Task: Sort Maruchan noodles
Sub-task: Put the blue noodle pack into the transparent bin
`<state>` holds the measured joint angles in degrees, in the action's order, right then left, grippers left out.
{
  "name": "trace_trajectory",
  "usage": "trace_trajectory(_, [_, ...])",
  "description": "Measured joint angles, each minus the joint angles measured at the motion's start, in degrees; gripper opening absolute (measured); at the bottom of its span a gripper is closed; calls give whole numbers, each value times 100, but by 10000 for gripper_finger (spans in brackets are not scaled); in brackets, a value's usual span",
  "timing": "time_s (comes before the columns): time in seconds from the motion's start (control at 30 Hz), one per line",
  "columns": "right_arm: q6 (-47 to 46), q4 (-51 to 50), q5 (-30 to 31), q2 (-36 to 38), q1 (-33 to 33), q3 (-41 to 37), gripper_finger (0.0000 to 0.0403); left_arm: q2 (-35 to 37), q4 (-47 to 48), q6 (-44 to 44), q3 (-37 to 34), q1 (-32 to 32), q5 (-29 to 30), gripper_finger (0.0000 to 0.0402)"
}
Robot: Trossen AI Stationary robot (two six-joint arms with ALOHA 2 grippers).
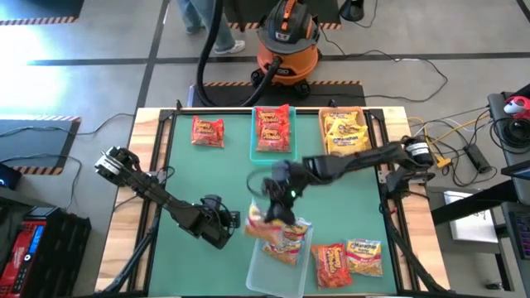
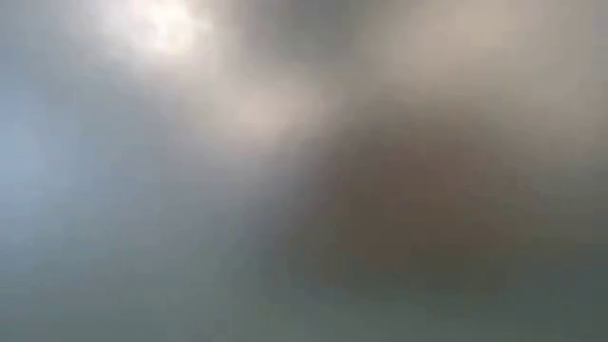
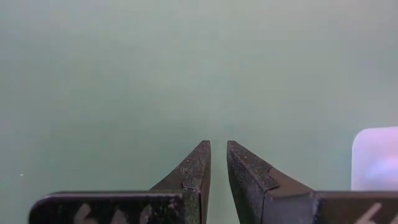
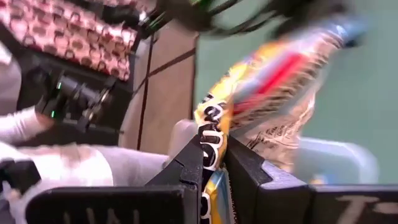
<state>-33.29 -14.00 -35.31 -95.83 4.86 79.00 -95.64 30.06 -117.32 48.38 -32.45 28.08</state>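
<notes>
My right gripper (image 1: 273, 203) is shut on a yellow-orange Maruchan packet (image 1: 263, 222) over the far left corner of the clear bin (image 1: 277, 277); the packet also shows in the right wrist view (image 4: 280, 81). More packets (image 1: 288, 240) lie in that bin. My left gripper (image 1: 225, 223) is shut and empty, low over the green mat just left of the clear bin. A red packet (image 1: 207, 131) lies flat on the mat at the far left. Two packets (image 1: 331, 263) (image 1: 363, 255) lie flat at the near right. The low view shows only blur. My right gripper pinches the packet by one edge (image 4: 212, 142) between its two fingers. The rest of the packet stretches away past the fingertips, crinkled, above the clear bin's corner (image 4: 329, 160). I cannot tell whether its far end touches the bin.
A teal bin (image 1: 253, 132) with red packets and a tan bin (image 1: 365, 121) with yellow packets stand at the far edge. Bare green mat (image 1: 190, 178) lies at the left. A corner of the clear bin (image 3: 376, 158) shows beside my left gripper. An orange vacuum (image 1: 286, 41) stands beyond the table.
</notes>
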Motion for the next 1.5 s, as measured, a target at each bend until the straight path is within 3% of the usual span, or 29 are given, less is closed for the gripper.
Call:
trace_trajectory(0.33, [-54, -171, 1362, 56, 1439, -2, 38, 0, -39, -26, 118, -7, -61, 36])
trace_trajectory(0.7, [-697, -562, 2819, 46, 2161, -41, 39, 0, -42, 322, 258, -26, -76, 36])
trace_trajectory(0.9, [-1045, -662, 2977, -232, 2396, -122, 38, 0, -67, 312, 258, -26, -79, 36])
trace_trajectory(1.1, [-959, -714, 3661, -583, 2507, -129, 38, 0, -68, 282, 271, -26, -81, 36])
trace_trajectory(1.5, [-771, -824, 3662, -673, 2553, -129, 44, 0, -70, 488, 450, -26, -74, 36])
